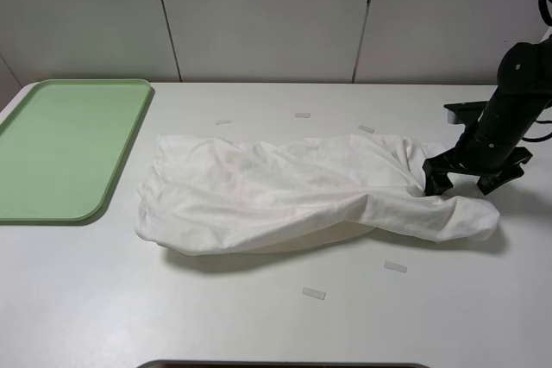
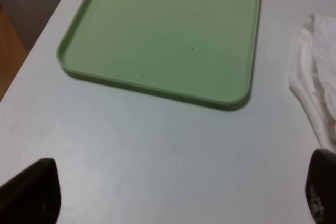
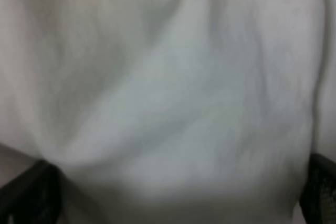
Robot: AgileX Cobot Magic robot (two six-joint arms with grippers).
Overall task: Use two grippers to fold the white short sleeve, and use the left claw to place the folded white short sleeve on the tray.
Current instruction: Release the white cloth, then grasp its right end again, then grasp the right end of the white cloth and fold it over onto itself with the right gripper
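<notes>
White short sleeve [image 1: 293, 191]: plain white T-shirt, wrinkled, bunched into a long loose heap lying crosswise on the table, near the tray but apart from it.
Tray [image 1: 65, 148]: pale green, flat, low rim, rounded corners, on my left.
My right gripper [image 1: 468, 185]: black, jaws spread at the shirt's right end.
My left gripper [image 2: 178, 192]: jaws spread, held well above the table, back from the tray.
</notes>
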